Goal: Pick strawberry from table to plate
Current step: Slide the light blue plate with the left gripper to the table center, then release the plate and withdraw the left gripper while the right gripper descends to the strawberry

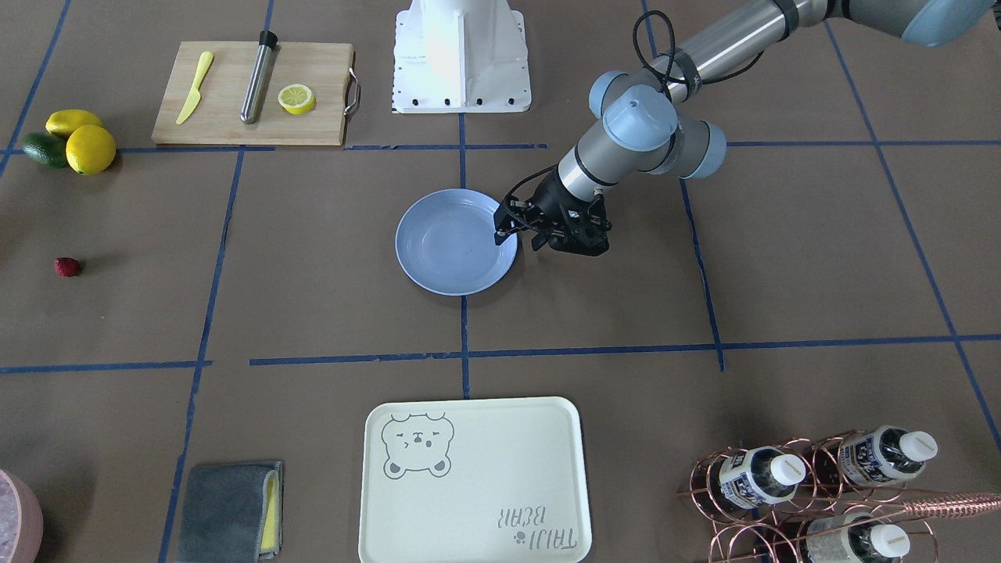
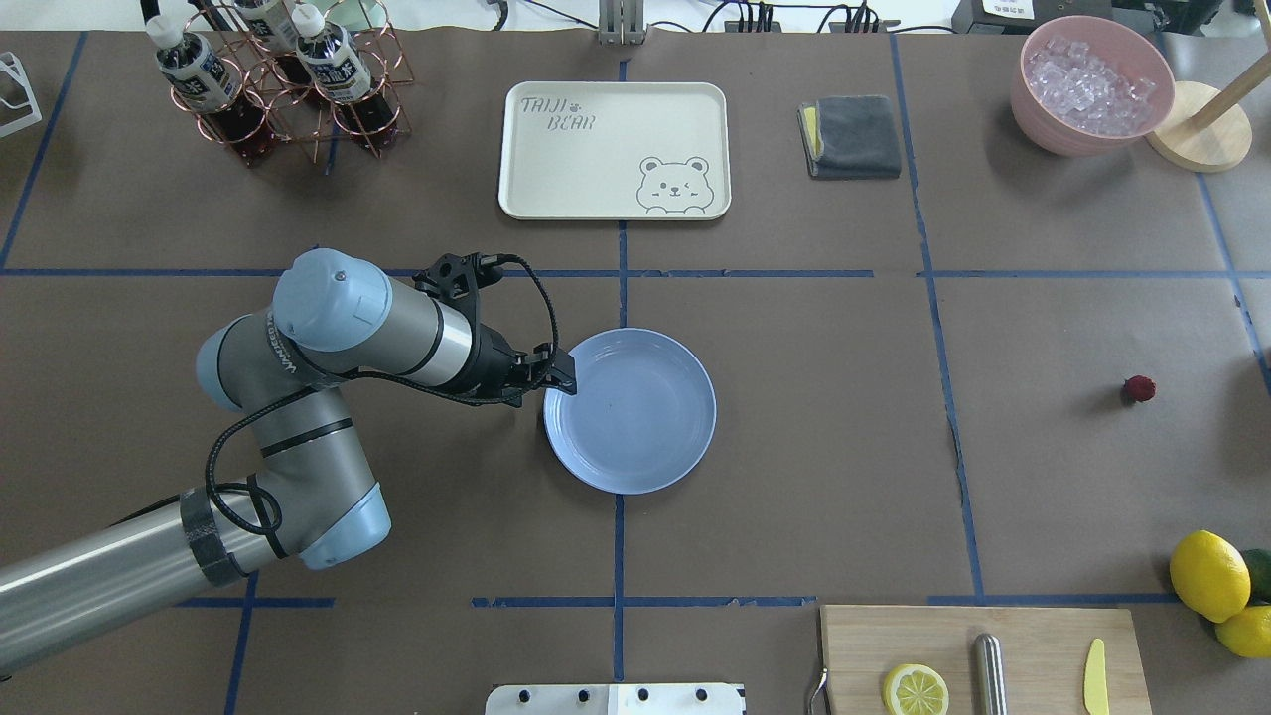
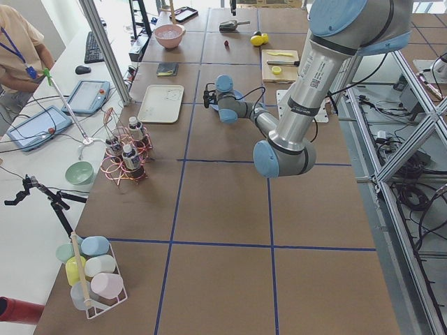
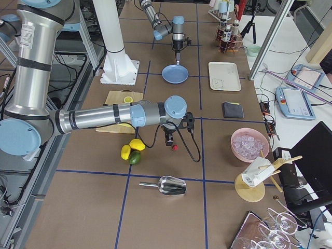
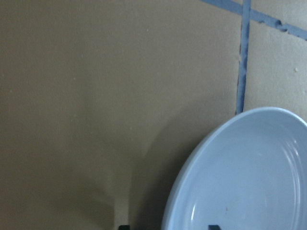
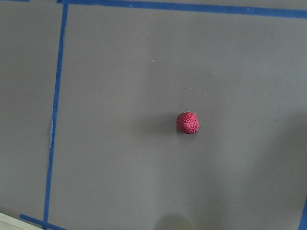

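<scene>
Barely started: tiny dark-red strawberry lies loose near my right claw (can't tell its grip); round pale-blue plastic plate at my spread left claw sits empty.

site: robotics lab | cues: tape-gridded table, aluminium frame post, tablets

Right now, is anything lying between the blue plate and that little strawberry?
No objects. In the overhead view, only bare table, crossed by one blue tape line, separates the plate from the strawberry.
</scene>
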